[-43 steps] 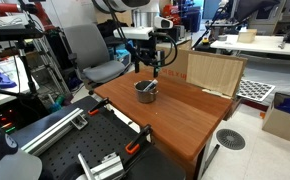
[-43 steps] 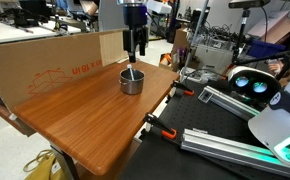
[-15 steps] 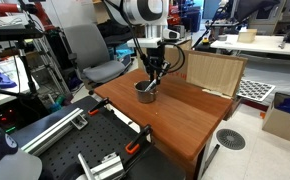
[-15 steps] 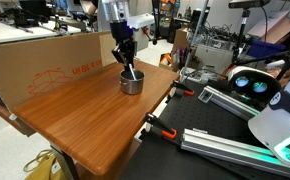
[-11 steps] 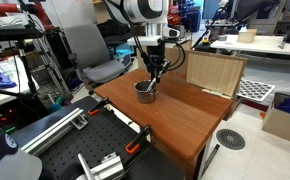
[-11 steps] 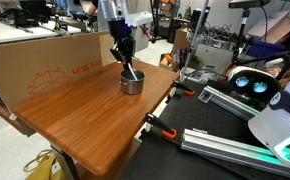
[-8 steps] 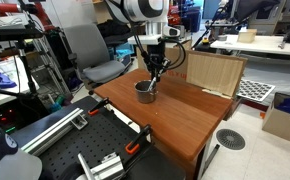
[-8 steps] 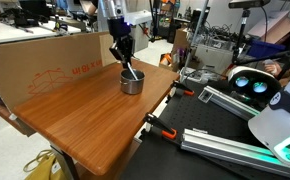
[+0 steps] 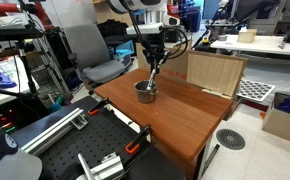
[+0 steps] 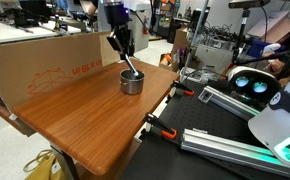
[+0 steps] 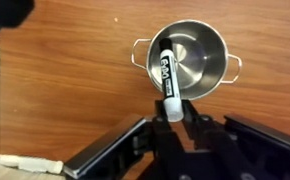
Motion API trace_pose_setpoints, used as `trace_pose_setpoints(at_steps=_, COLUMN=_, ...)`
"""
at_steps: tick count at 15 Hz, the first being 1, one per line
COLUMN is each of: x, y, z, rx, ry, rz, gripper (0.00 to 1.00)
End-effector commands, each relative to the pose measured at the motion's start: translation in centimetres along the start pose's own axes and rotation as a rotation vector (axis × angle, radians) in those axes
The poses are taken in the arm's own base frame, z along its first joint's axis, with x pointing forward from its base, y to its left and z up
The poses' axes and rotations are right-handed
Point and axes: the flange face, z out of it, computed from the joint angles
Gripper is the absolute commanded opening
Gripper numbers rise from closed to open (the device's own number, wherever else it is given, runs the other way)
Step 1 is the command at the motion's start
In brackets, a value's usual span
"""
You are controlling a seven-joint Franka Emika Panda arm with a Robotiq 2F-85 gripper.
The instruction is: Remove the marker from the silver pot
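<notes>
The silver pot stands on the wooden table near its far edge. The white marker has a black cap. It slants up out of the pot, its lower end still inside the rim. My gripper is shut on the marker's white upper end, just beside the pot in the wrist view. In both exterior views the gripper hangs a little above the pot, and the marker runs down from it into the pot.
A flat tan cardboard box stands upright along the table's back edge, close behind the pot. An office chair sits beyond the table. Metal rails and clamps lie off the table's near side.
The gripper came down to the pot, shut on the marker's upper end and has risen slightly. The marker now tilts up with it; the pot has not moved.
</notes>
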Motion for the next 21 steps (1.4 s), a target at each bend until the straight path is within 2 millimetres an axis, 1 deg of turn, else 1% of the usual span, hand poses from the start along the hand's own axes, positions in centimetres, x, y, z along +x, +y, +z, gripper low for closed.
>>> trace_pose_setpoints(at_steps=1, x=-1.3, y=-0.3, z=-3.6, rx=0.035, ry=0.055, rz=-0.046, gripper=0.06)
trace_pose_setpoints(at_steps=4, x=-2.2, y=-0.8, z=-7.0, rx=0.054, ry=0.102, rz=-0.079, gripper=0.06)
trace_pose_setpoints(at_steps=6, x=-2.6, y=-1.6, z=-8.8, rx=0.083, ry=0.076, rz=-0.122, gripper=0.06)
trace_pose_setpoints(at_steps=7, x=-2.7, y=-2.2, z=-9.4, rx=0.090, ry=0.039, rz=-0.147, gripper=0.06)
trace_pose_setpoints(at_steps=9, x=-2.6, y=-3.8, z=-9.8, rx=0.085, ry=-0.036, rz=-0.174, gripper=0.06)
trace_pose_setpoints(at_steps=12, x=-2.3, y=-6.8, z=-9.7, rx=0.063, ry=-0.112, rz=-0.207, gripper=0.06)
trace_pose_setpoints(at_steps=15, x=-1.3, y=-10.2, z=-9.0, rx=0.031, ry=-0.168, rz=-0.228, gripper=0.06)
trace_pose_setpoints(at_steps=18, x=0.0, y=-12.8, z=-7.2, rx=0.002, ry=-0.231, rz=-0.236, gripper=0.06)
trace_pose_setpoints(at_steps=21, x=1.5, y=-14.6, z=-4.4, rx=-0.050, ry=-0.283, rz=-0.236, gripper=0.06)
